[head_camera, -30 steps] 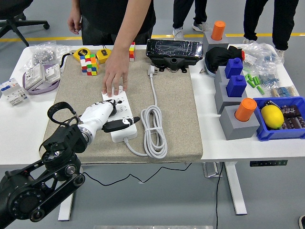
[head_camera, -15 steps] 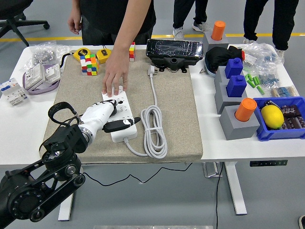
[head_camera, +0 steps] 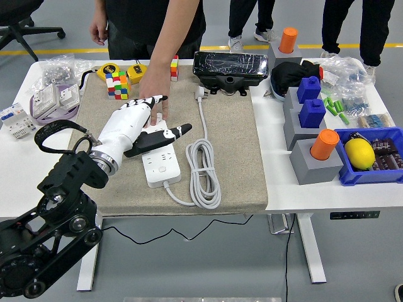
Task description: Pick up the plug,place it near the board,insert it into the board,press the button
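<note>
Plug (head_camera: 201, 94) lies unheld at mat's far edge, past the board (head_camera: 158, 157). Left hand (head_camera: 135, 126) fingers spread, empty. Plug judged light, rigid; cable stiff — body to be gripped.

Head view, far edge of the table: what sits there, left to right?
Clear plastic bag → yellow tape measure → Rubik's cube → black box → orange cylinder. The left hand is lower down, over the power strip.

Black jointed left arm (head_camera: 56, 220) with round bolted housings and looped black cable; white-shelled left hand (head_camera: 135, 129), black thumb and fingertips
</note>
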Controlling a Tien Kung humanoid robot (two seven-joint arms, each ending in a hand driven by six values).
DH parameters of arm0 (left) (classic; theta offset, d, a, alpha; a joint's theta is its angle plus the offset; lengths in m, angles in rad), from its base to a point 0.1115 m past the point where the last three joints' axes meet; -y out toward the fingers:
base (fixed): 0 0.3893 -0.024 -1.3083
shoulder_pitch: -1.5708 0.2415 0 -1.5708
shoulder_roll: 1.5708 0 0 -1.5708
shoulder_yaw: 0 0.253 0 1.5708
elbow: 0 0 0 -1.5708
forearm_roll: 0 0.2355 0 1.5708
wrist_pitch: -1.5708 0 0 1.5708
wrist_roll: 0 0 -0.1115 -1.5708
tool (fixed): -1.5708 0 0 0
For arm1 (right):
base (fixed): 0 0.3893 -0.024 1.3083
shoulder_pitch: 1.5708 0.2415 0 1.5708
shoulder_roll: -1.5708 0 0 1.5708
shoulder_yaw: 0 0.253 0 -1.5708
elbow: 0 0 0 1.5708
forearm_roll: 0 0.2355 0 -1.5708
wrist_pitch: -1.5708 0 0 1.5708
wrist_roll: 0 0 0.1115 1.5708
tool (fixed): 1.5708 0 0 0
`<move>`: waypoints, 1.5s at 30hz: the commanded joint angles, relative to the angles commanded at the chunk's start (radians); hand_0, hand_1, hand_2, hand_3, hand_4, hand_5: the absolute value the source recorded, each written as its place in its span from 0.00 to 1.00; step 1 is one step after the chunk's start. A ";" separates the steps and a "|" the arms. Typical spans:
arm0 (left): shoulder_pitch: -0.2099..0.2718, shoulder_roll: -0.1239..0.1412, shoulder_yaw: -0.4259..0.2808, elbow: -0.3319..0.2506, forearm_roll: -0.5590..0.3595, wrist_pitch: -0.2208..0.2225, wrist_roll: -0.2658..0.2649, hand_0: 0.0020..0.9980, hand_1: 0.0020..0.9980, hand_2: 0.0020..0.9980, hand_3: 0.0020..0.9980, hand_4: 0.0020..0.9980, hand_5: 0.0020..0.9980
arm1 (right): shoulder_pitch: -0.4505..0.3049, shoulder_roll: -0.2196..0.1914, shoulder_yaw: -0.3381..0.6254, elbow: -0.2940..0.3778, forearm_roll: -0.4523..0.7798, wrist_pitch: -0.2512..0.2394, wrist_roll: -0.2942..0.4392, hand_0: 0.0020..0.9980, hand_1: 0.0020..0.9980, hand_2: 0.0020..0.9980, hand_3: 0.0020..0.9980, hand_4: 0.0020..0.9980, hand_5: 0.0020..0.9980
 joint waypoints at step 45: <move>-0.020 0.001 -0.006 0.195 0.103 -0.579 -0.082 0.20 0.01 0.10 0.88 0.38 0.00 | 0.005 -0.001 -0.004 0.000 -0.002 -0.004 -0.003 0.77 0.74 0.74 0.77 1.00 1.00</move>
